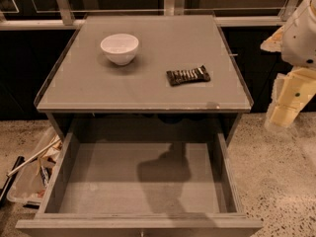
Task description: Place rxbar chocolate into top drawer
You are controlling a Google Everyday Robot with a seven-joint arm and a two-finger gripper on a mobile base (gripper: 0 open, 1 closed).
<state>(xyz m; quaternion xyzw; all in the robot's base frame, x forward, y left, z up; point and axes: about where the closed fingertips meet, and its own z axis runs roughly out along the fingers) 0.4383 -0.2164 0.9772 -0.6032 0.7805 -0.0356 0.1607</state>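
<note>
The rxbar chocolate (pixel 188 75) is lying flat on the grey tabletop (pixel 123 89), toward 4 o'clock from the white bowl (pixel 119 48). The top drawer (pixel 98 184) is standing open below, at 6 o'clock. The gripper (pixel 287 102) is hanging off the table's edge, at 3 o'clock from the bar; it is spread wide.

- One rxbar chocolate (pixel 188 75) is counted on the tabletop (pixel 148 90).
- One white bowl (pixel 119 48) is counted on it.
- One top drawer (pixel 98 186) is seen below it.
- One gripper (pixel 286 107) is seen beyond its right edge.
</note>
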